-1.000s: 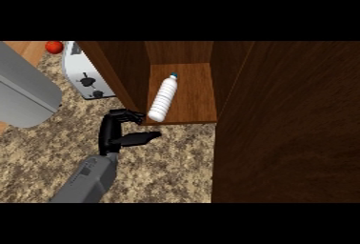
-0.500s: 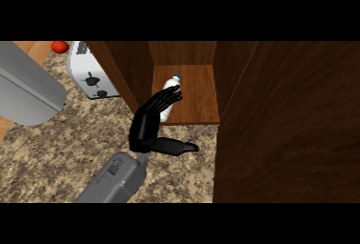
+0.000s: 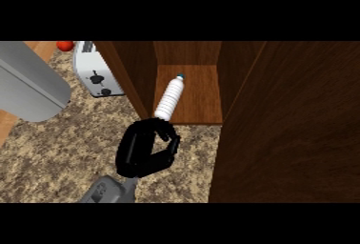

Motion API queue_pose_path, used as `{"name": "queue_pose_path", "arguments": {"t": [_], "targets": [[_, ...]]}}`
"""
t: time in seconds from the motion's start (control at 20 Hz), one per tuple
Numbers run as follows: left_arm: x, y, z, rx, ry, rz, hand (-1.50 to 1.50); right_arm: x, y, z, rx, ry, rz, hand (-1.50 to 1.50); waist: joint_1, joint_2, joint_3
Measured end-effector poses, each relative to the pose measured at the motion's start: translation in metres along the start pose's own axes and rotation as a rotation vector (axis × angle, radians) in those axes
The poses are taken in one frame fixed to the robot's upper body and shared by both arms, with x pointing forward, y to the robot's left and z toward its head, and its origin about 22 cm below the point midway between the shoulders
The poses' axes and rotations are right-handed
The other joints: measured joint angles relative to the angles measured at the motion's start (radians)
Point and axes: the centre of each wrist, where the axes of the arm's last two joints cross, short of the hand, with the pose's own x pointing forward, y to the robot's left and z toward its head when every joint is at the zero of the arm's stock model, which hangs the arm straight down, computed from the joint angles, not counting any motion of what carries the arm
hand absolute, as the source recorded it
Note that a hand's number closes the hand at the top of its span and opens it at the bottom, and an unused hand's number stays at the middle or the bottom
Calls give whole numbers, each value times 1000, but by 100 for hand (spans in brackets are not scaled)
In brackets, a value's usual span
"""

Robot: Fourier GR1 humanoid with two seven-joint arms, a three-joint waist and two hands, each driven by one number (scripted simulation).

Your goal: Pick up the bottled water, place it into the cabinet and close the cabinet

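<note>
The bottled water (image 3: 169, 97) is white with a teal cap. It lies inside the open wooden cabinet (image 3: 200, 102), cap pointing to the back and base at the shelf's front edge. My left hand (image 3: 144, 152) is on the counter just in front of the shelf. Its fingers (image 3: 156, 125) curl toward the thumb in a ring that encloses nothing, and their knuckles come close to the bottle's base. The cabinet's open door (image 3: 295, 119) stands at the right and fills that side of the head view. My right hand does not show.
A white toaster (image 3: 95, 71) stands left of the cabinet, with a red object (image 3: 65, 45) behind it. A large grey metal shape (image 3: 28, 83) sits at the far left. Speckled granite counter (image 3: 56, 152) lies around my forearm.
The hand's fingers lay straight along the bottle half a second ago. They have since curled and the hand has drawn back toward me. The bottle stays in the cabinet.
</note>
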Motion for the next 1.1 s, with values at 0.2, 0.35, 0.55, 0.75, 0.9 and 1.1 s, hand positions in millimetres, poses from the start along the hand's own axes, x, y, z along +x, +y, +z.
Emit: {"name": "queue_pose_path", "arguments": {"t": [0.2,0.35,0.55,0.75,0.9,1.1], "targets": [[16,14,23,26,-4,0,-150,2,2,2,122,30,-26,150,3,-2,0],[32,31,37,49,-16,-13,-150,3,5,-1,190,14,-41,150,5,-3,0],[51,50,60,91,-28,-18,-150,4,13,-3,246,2,-80,150,4,-6,-1],[65,65,69,127,-43,9,-150,5,20,-5,300,20,-112,150,1,-6,-3],[74,73,79,150,-41,30,-150,5,26,-9,377,28,-132,150,9,-8,-5],[86,86,91,168,-40,35,-150,7,26,-15,427,24,-105,150,22,-11,-8]]}}
